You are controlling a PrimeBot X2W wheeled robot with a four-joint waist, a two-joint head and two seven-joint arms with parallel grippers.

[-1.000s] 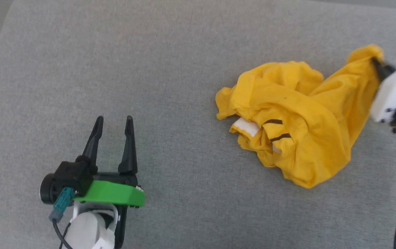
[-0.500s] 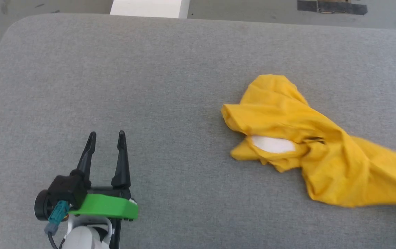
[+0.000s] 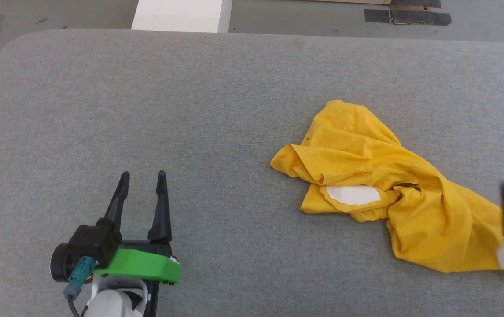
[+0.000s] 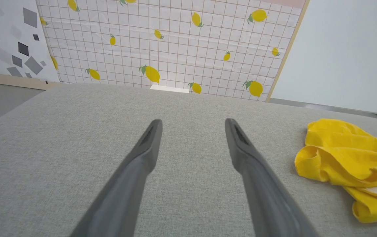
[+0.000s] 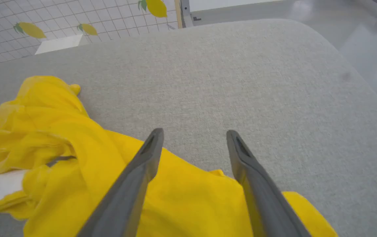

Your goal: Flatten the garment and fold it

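Garment, bright yellow and crumpled, lies in a heap on the right side of a grey padded surface. Right gripper hovers over its near edge, fingers spread wide, holding nothing. Left gripper sits well apart to the left, fingers likewise spread and empty.

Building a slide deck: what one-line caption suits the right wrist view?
Open right tool at the edge of a crumpled yellow garment on a grey padded surface.
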